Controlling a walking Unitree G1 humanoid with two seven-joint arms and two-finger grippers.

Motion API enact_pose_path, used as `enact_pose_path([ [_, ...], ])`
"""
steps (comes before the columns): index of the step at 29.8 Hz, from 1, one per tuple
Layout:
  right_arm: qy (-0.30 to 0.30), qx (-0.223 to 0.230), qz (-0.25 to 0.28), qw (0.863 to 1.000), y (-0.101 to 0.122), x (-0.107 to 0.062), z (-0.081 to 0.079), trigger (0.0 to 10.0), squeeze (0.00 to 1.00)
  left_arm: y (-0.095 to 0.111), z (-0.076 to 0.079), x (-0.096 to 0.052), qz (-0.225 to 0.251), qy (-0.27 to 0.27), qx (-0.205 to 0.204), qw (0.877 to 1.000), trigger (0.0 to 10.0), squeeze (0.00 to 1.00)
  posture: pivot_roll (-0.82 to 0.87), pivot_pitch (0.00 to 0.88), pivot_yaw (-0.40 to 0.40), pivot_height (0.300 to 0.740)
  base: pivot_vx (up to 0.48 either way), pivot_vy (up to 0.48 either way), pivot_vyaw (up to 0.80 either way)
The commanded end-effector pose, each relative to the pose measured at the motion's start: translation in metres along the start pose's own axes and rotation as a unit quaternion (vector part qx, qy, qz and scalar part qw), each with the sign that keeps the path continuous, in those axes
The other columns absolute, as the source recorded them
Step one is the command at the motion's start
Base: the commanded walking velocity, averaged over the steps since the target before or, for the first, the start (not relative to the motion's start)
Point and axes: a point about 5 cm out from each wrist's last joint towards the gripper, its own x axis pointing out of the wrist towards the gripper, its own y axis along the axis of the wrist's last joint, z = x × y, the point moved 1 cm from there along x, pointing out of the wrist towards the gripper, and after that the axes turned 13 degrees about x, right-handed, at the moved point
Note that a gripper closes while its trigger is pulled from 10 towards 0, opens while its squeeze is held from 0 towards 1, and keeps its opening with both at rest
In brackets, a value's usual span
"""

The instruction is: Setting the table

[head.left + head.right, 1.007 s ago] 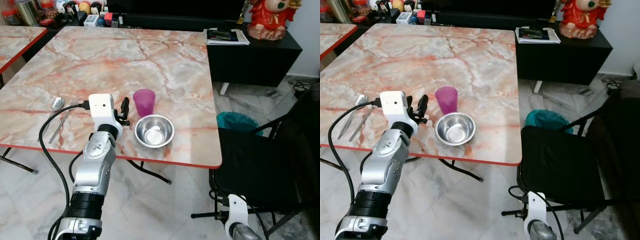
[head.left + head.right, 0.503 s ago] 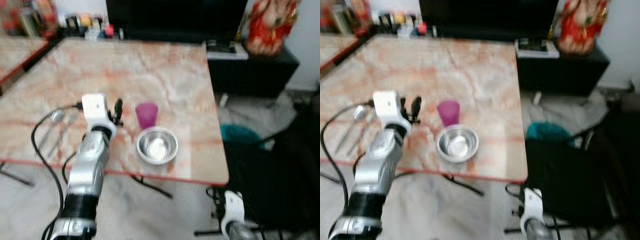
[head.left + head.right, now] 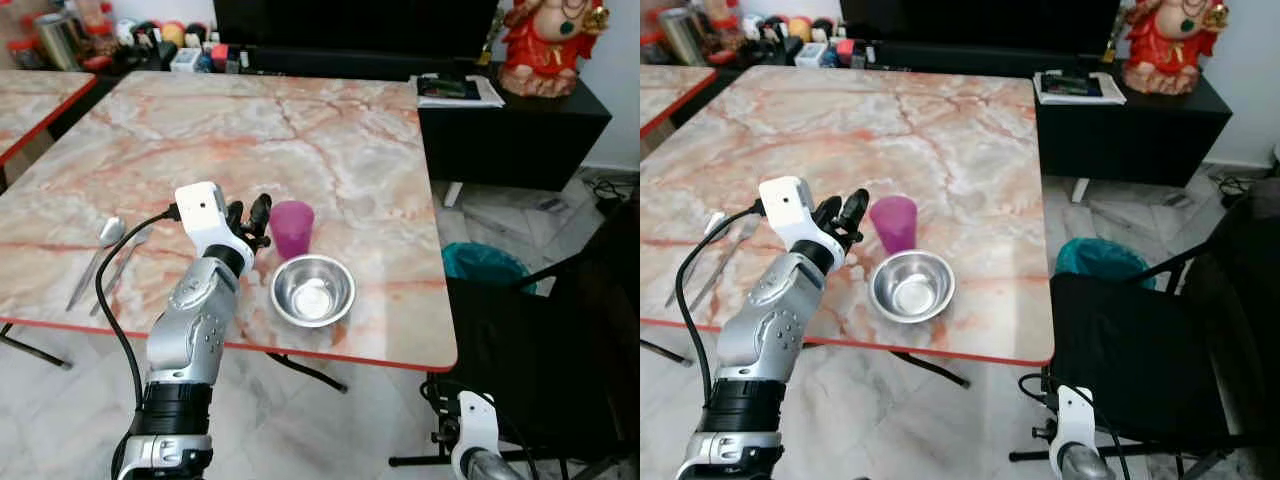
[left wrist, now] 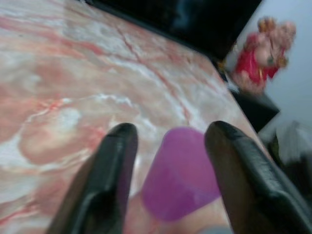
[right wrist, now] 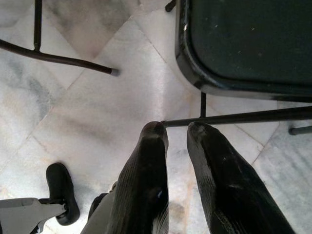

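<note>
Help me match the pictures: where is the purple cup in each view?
Left eye view: purple cup mid-table, behind the steel bowl.
Right eye view: same spot.
Left wrist view: low centre, framed by the open left hand.
Right wrist view: floor and chair instead.
Shared landmark: red figurine.

marble table (image 3: 340, 130) | purple cup (image 3: 291, 228) | steel bowl (image 3: 312, 290) | spoon (image 3: 97, 256) | fork (image 3: 122, 270)

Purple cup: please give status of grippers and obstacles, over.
Left gripper open, lined up on purple cup, not yet around it. Right gripper idle near floor. Steel bowl close beside cup.
</note>
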Motion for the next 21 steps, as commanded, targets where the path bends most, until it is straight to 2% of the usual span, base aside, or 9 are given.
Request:
enact_pose_path([
  [1,-0.003,0.000,-0.007,1.000,-0.003,0.000,0.002,10.0,0.00,0.009,0.005,-0.001,-0.017,-0.046,0.015,0.999,10.0,1.00,0.02,0.106,-0.014,0.736,0.000,0.000,0.00],
  [2,-0.003,0.000,-0.007,1.000,-0.003,0.000,0.002,10.0,0.00,0.009,0.005,-0.001,-0.017,-0.046,0.015,0.999,10.0,1.00,0.02,0.106,-0.014,0.736,0.000,0.000,0.00],
  [4,-0.003,0.001,-0.007,1.000,-0.003,0.000,0.002,10.0,0.00,-0.002,0.003,-0.003,-0.058,-0.059,0.027,0.996,10.0,1.00,0.02,0.106,-0.014,0.736,0.000,0.000,0.00],
  [5,-0.003,0.001,-0.007,1.000,-0.003,0.000,0.002,10.0,0.00,-0.002,0.003,-0.003,-0.058,-0.059,0.027,0.996,10.0,1.00,0.02,0.106,-0.014,0.736,0.000,0.000,0.00],
  [7,-0.003,0.001,-0.007,1.000,-0.003,0.000,0.002,10.0,0.00,-0.012,-0.001,-0.007,-0.094,-0.064,0.029,0.993,10.0,1.00,0.02,0.102,-0.012,0.736,0.000,0.000,0.00],
  [10,-0.003,0.000,-0.008,1.000,-0.003,-0.001,0.002,10.0,0.00,-0.018,-0.002,-0.010,-0.121,-0.079,0.031,0.989,10.0,1.00,0.02,0.101,-0.012,0.736,0.000,0.000,0.00],
  [21,-0.002,-0.001,-0.010,1.000,-0.004,-0.001,0.002,10.0,0.00,-0.024,-0.003,-0.015,-0.151,-0.094,0.012,0.984,10.0,1.00,0.02,0.096,-0.011,0.736,0.000,0.000,0.00],
])
